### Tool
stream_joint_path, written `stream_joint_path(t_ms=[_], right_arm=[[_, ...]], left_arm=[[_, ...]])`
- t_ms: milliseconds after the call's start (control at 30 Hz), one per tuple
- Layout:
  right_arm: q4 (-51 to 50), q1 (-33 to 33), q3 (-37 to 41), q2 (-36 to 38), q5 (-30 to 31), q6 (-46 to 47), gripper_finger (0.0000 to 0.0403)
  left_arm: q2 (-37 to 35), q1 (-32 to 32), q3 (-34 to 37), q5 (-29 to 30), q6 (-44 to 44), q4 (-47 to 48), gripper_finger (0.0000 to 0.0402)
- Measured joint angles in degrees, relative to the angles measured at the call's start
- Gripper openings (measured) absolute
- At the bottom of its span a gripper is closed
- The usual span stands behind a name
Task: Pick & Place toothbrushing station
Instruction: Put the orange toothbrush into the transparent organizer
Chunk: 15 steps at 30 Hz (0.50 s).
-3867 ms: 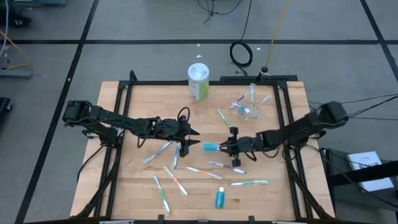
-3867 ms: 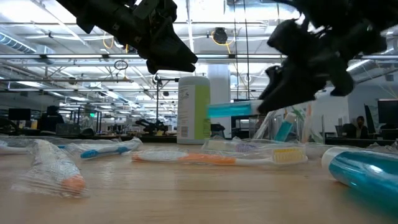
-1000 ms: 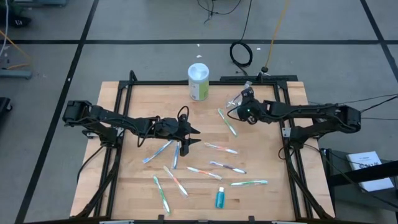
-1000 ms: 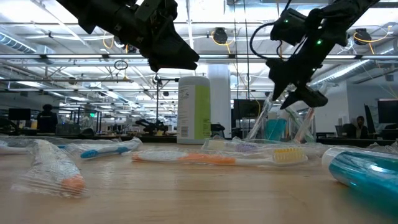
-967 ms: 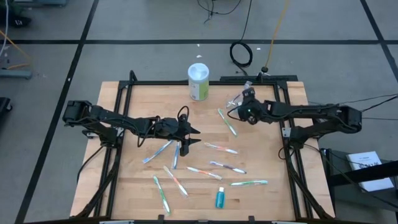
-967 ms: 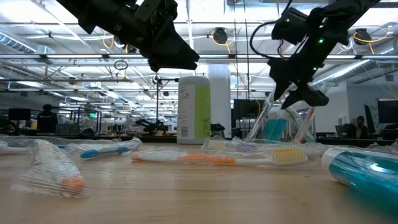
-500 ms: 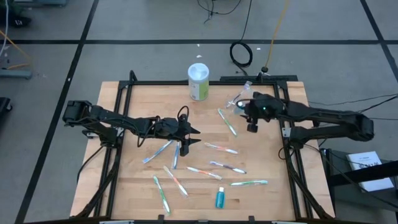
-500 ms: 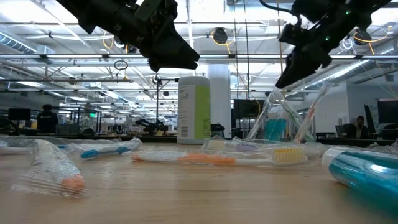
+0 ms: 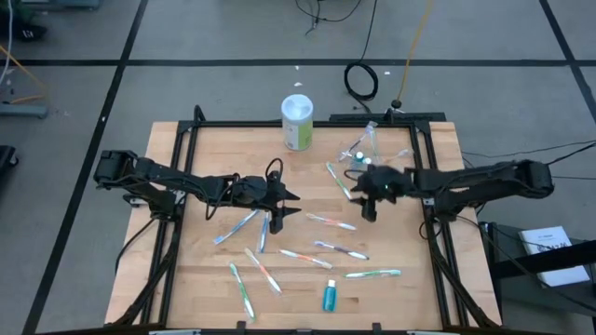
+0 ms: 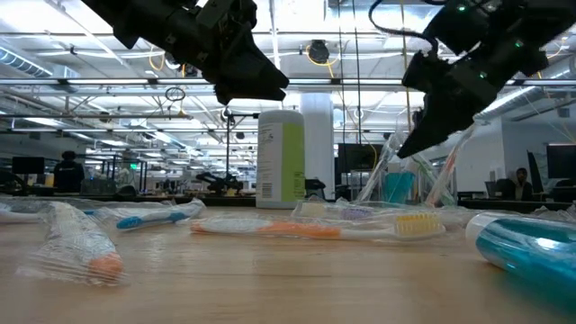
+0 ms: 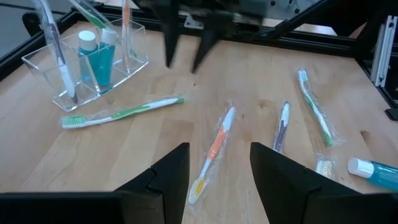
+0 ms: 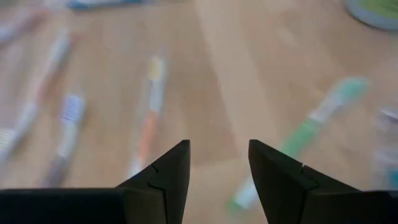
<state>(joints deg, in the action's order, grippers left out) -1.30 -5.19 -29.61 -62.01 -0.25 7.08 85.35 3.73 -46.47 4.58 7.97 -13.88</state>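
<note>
Table point(image 9: 214, 288): wooden top inside a black frame.
Cup point(image 11: 68, 74): clear plastic holder, upright near the far right corner of the table; it contains two teal toothpaste tubes point(image 11: 99, 59) and several toothbrushes standing on end.
Loose toothbrushes: wrapped, lying flat across the middle and near part of the table; a green one point(image 11: 121, 112) lies just beside the cup, an orange one point(image 11: 214, 146) nearer the centre, a green-and-white one point(image 9: 372, 274) towards the near edge.
Third toothpaste tube point(image 9: 329, 296): teal, lying flat by the near edge, well apart from the cup.
Canister point(image 9: 297, 122): white and green, upright at the far edge, centre.
Right gripper point(image 9: 368, 207): raised over the table between the cup and the scattered toothbrushes; fingers parted, nothing between them.
Left gripper point(image 9: 289, 205): raised over the left-centre of the table, above two toothbrushes; fingers parted, holding nothing.
</note>
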Motion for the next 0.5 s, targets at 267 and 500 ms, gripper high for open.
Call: stream_joint_path(t_ms=[267, 500], right_arm=[[26.53, 11.53, 7.27, -10.51, 5.78, 1.97, 0.0157], [28.09, 15.94, 6.92, -22.03, 10.74, 6.74, 0.0157]], left_arm=[[1.06, 0.17, -0.01, 1.49, -1.23, -1.68, 0.0175], [0.95, 0.14, -0.01, 1.39, -0.94, -5.08, 0.0175]])
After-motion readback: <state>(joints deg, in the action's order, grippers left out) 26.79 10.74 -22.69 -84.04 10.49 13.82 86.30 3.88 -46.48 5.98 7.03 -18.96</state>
